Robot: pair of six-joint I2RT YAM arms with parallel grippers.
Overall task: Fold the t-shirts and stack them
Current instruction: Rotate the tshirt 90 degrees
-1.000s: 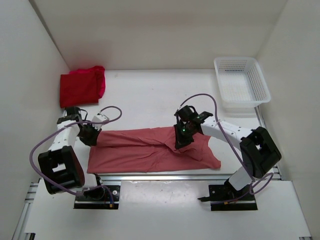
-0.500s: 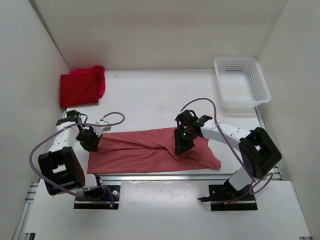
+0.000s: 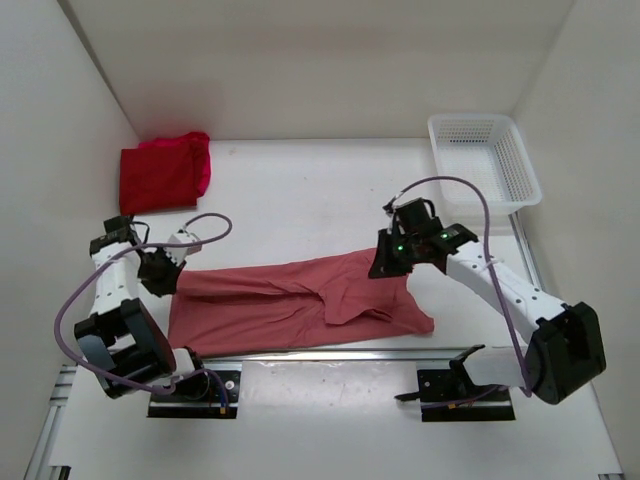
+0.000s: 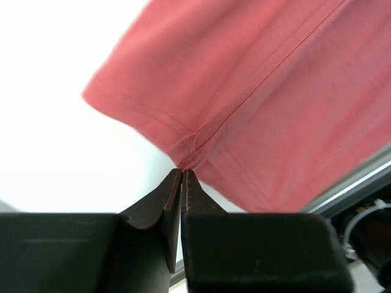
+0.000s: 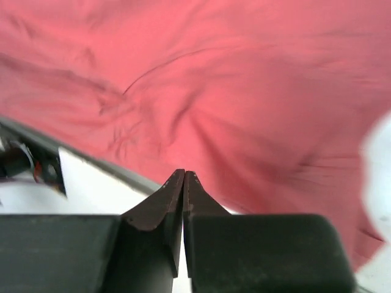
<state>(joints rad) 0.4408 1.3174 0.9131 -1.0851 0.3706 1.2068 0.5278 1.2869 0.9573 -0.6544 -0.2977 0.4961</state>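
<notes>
Top external view: the salmon t-shirt (image 3: 290, 305) lay spread across the lower centre, with the folded red t-shirts (image 3: 163, 172) at upper left. The left gripper (image 3: 168, 280) met its left corner, while the right gripper (image 3: 387, 262) was above its upper edge.

Left wrist view: fingertips (image 4: 173, 192) were clamped on the hem seam.

Right wrist view: fingertips (image 5: 173, 192) were together above the cloth, with nothing between them.

Fabric was judged soft, light and limp, so it was best held at seams and corners.

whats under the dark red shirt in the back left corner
A brighter pink-red shirt shows past the dark red shirt's right edge. The rest of it is covered; whether anything else lies beneath cannot be seen.
</notes>
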